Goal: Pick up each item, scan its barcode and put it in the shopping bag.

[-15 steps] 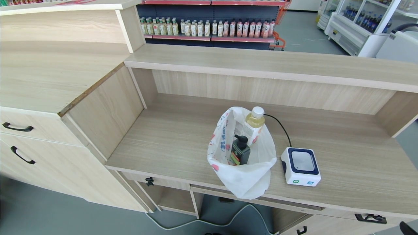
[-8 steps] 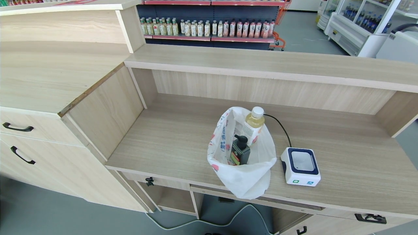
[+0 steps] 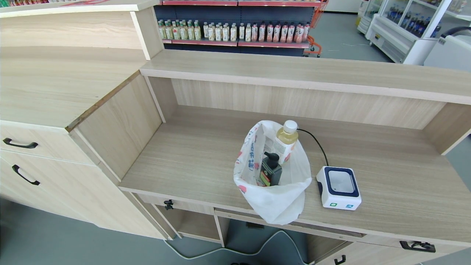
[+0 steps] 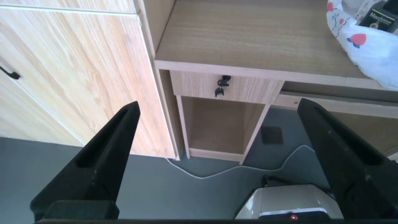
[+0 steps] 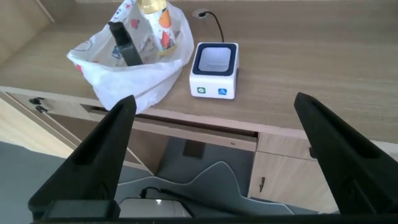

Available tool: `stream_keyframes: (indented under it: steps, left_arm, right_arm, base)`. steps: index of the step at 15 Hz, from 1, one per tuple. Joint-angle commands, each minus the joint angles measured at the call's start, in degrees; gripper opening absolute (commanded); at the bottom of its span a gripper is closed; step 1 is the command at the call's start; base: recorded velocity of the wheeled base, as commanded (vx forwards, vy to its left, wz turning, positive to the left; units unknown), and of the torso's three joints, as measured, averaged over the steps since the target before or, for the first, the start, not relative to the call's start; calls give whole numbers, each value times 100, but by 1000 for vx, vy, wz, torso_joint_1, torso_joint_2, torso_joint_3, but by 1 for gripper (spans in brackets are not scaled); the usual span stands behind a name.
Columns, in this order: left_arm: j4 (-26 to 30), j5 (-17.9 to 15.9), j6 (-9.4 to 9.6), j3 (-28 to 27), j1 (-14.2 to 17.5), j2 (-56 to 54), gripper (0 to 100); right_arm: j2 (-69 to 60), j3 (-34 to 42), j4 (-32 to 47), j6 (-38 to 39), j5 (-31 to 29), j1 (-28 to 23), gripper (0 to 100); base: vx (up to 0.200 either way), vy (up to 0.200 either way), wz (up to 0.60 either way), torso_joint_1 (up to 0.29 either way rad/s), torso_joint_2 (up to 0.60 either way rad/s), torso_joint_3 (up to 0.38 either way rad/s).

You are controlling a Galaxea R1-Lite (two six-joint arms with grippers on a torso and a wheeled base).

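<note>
A white shopping bag (image 3: 274, 195) stands open on the wooden counter (image 3: 198, 162). Inside it a yellow drink bottle (image 3: 285, 141) with a white cap stands upright behind a black pump bottle (image 3: 271, 171). The white barcode scanner (image 3: 338, 187) sits just right of the bag, its cable running back. My left gripper (image 4: 219, 107) hangs open above counter height in front of the counter's left end, with a corner of the bag (image 4: 367, 37) at the view's edge. My right gripper (image 5: 216, 101) is open and empty, held back from the counter's front edge, facing the bag (image 5: 130, 68) and scanner (image 5: 214, 68).
A raised ledge (image 3: 294, 73) and back wall close the counter's far side; a side panel (image 3: 121, 125) walls its left. A taller cabinet with drawers (image 3: 22, 147) stands further left. Under the counter are a keyed drawer (image 4: 219, 87) and an open recess. Stocked shelves (image 3: 235, 31) stand behind.
A dark part at the head view's bottom right corner one second ago has dropped out of sight. The bag, bottles and scanner have not moved.
</note>
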Motion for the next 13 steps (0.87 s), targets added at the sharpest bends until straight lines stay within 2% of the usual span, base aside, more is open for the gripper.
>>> stream_keyframes:
  steps: [1,4,13]
  left_arm:
    - [2,0,2,0,0,9,100]
    - [2,0,2,0,0,9,100]
    - [2,0,2,0,0,9,100]
  right_arm:
    - [22,0,-13,118,-1,-7,100]
    - [22,0,5,-93,34,2,100]
    - [22,0,-4,-49,-1,2,100]
  base:
    - [0,0,0,0,0,0]
    - [0,0,0,0,0,0]
    - [0,0,0,0,0,0]
